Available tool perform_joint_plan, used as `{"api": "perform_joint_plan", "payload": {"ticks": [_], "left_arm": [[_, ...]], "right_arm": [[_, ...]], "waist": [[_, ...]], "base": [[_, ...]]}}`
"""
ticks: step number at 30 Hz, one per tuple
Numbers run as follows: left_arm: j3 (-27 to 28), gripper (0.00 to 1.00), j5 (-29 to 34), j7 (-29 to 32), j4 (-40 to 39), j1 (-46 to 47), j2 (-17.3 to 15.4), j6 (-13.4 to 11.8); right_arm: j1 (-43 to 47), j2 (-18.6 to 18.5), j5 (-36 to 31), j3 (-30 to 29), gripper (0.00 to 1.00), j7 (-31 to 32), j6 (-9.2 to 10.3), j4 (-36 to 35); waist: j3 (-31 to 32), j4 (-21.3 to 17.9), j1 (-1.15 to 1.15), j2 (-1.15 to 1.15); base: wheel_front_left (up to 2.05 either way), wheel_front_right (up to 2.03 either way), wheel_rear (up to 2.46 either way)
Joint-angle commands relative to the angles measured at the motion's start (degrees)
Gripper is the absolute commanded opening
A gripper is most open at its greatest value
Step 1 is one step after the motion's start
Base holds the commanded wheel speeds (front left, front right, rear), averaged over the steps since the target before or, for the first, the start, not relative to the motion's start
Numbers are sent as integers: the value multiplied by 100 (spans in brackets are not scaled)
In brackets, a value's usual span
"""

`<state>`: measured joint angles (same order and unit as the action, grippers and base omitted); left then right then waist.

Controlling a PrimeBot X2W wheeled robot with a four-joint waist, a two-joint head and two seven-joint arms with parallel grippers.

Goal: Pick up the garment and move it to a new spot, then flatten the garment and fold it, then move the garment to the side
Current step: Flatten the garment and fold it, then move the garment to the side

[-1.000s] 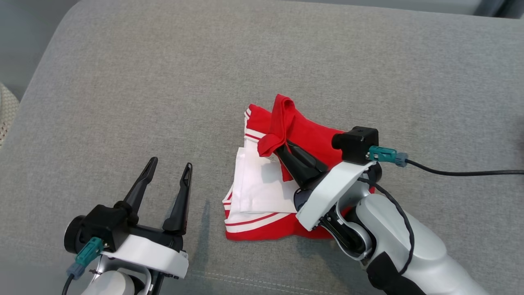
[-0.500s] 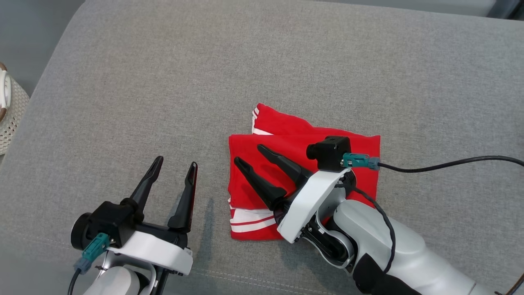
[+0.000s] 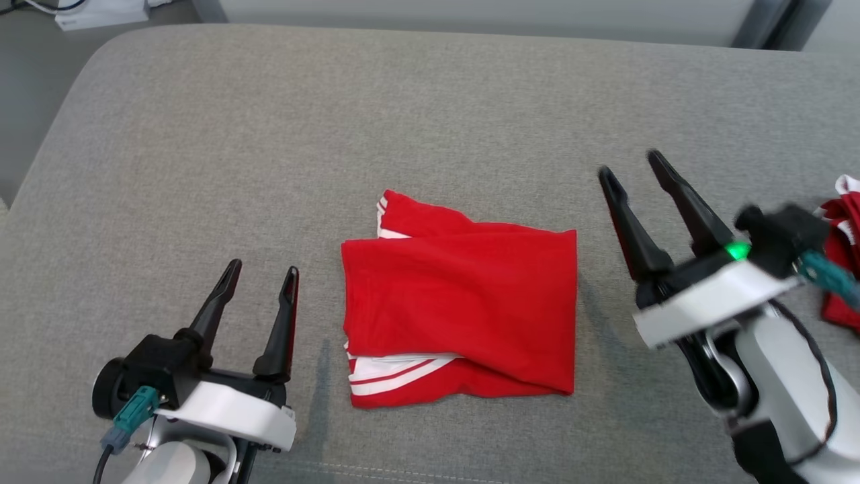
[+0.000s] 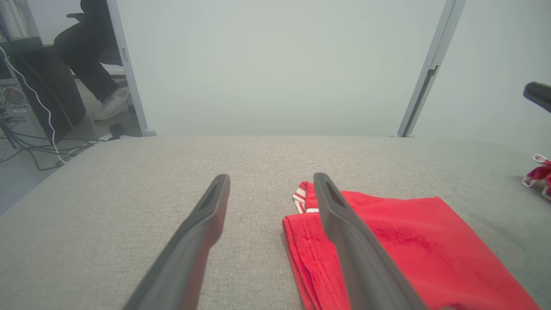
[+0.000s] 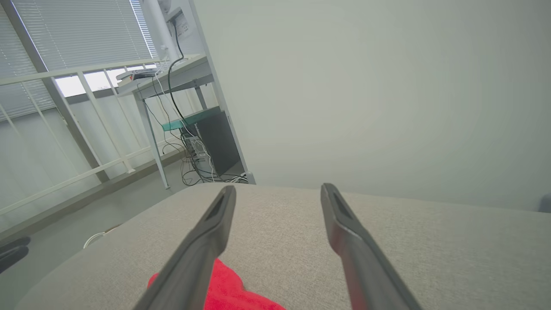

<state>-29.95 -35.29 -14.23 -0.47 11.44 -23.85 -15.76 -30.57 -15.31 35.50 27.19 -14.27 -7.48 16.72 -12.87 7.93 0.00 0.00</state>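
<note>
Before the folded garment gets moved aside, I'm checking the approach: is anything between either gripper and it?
Nothing visible: only bare cushion separates the garment from the open left gripper and the open right gripper. Another red-and-white cloth lies at the far right, beyond the right gripper.

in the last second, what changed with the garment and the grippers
The right gripper let go of the garment flap it was pinching, leaving it folded over, and drew away to the right, open. The garment lies folded flat. The left gripper stayed open beside it, not touching.
</note>
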Motion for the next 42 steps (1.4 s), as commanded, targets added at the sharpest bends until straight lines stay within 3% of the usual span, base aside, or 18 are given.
{"api": "perform_joint_plan", "payload": {"ticks": [1, 8, 20, 30, 42], "left_arm": [[265, 100, 22, -56, -140, 50, -199, -48], [370, 100, 1, -16, -239, -55, -333, -168], [570, 100, -72, 46, -488, -363, -505, -454], [609, 100, -99, 80, -628, -445, -531, -576], [627, 100, -80, 24, -661, -345, -408, -578]], "right_arm": [[252, 55, -184, -51, 100, -72, -1, -256], [1591, -82, -1541, -1279, 100, -72, -1, -1040], [2969, 240, -2046, -1964, 100, -73, -1, -1431], [2839, 248, -1983, -1912, 100, -73, -1, -1299], [1996, 61, -1565, -1070, 100, -71, -1, -425]], "waist": [[74, -89, 0, 0], [215, -349, 0, 0], [431, -604, 0, 0], [349, -543, 0, 0], [166, -80, 0, 0]], "base": [[0, 0, 0], [0, 0, 0], [0, 0, 0], [0, 0, 0], [0, 0, 0]]}}
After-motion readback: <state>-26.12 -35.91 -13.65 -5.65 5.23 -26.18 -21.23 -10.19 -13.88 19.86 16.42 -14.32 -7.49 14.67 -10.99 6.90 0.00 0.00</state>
